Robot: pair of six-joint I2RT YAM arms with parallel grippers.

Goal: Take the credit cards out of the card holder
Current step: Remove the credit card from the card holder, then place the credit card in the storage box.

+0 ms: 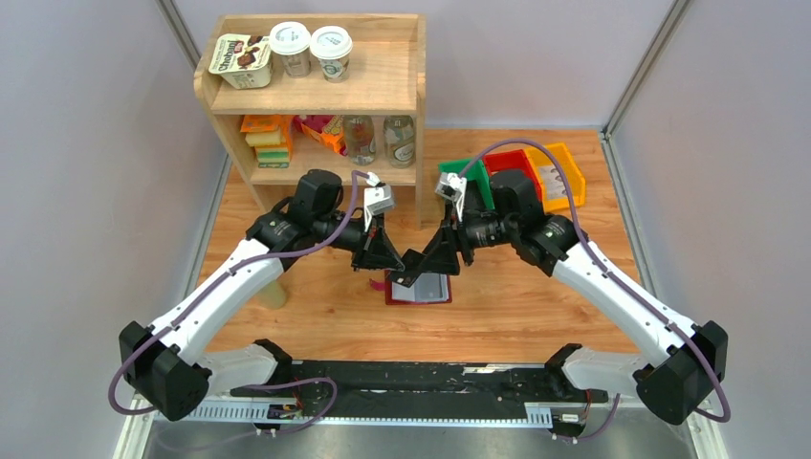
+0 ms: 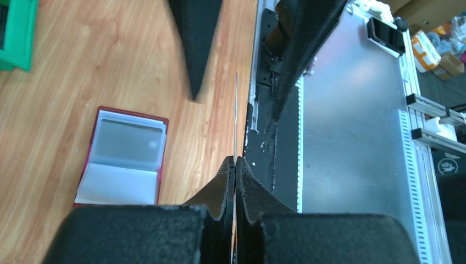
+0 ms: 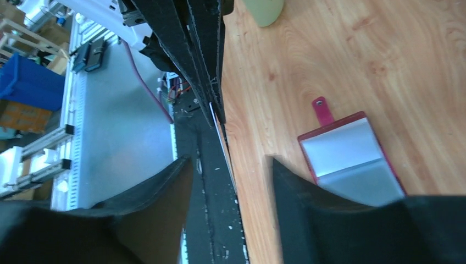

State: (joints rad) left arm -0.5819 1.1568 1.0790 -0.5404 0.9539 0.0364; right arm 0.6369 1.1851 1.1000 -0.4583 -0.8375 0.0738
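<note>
Your left gripper [image 2: 235, 160] is clamped on 1 credit card [image 2: 236, 110], held edge-on above the table [image 1: 536, 306]; your right gripper [image 3: 229, 160] stands open, its 2 fingers either side of that card's free end. The card holder [image 1: 430, 289] lies open and flat just below both grippers, midway along the table, nearer its near edge

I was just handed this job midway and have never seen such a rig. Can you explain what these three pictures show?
Two robot arms are bolted at the edge of a wooden table. One picture looks down from above; the other two come from a camera on each wrist. The maroon card holder lies open on the table. The left fingers are shut on a thin credit card, seen edge-on. The right fingers stand open, holding nothing. A shelf and coloured bins stand behind.
</note>
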